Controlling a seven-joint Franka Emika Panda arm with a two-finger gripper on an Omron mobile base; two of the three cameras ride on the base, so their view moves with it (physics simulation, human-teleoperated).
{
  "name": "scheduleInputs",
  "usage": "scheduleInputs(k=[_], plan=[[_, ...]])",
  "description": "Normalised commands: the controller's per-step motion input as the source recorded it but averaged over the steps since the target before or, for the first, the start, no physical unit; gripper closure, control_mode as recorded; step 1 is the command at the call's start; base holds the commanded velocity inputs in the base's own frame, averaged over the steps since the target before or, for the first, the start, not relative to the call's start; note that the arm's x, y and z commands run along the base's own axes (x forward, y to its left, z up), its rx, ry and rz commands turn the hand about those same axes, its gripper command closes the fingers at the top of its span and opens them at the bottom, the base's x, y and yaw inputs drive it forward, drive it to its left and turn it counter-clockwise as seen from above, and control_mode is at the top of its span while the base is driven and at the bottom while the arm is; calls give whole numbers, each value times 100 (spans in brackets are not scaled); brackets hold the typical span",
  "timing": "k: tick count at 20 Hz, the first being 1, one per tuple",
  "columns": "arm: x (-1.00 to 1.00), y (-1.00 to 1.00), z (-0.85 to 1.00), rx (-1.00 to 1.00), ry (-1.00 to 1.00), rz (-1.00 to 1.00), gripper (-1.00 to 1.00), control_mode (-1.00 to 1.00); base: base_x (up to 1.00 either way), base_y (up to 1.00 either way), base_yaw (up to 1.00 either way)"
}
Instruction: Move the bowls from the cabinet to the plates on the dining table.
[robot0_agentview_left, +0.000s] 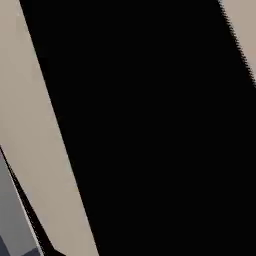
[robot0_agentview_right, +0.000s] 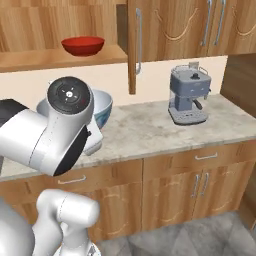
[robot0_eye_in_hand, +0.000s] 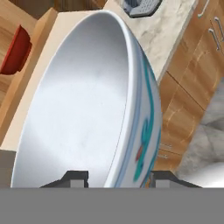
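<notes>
While gripped rim-first, patterned bowl (robot0_eye_in_hand: 87, 109) upright, mouth up.

Even, soft light; left base view mostly black, perhaps blocked.

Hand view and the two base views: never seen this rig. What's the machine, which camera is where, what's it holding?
It is a white robot arm on a driving base in a rendered kitchen. The right base view looks forward from behind it: a red bowl sits on the open cabinet's shelf, a coffee machine on the counter. The left base view is blocked, dark. The hand view looks along the gripper, whose fingers straddle the rim of the white patterned bowl, gripping it.
</notes>
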Motion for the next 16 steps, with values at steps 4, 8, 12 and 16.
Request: scheduleInputs(k=[4,8,12,16], plan=[[0,0,0,0,0,0,100,100,0,-52,-52],[0,0,0,0,0,0,100,100,6,-53,-49],[0,0,0,0,0,0,100,100,8,-83,-47],[0,0,0,0,0,0,100,100,26,-89,-44]])
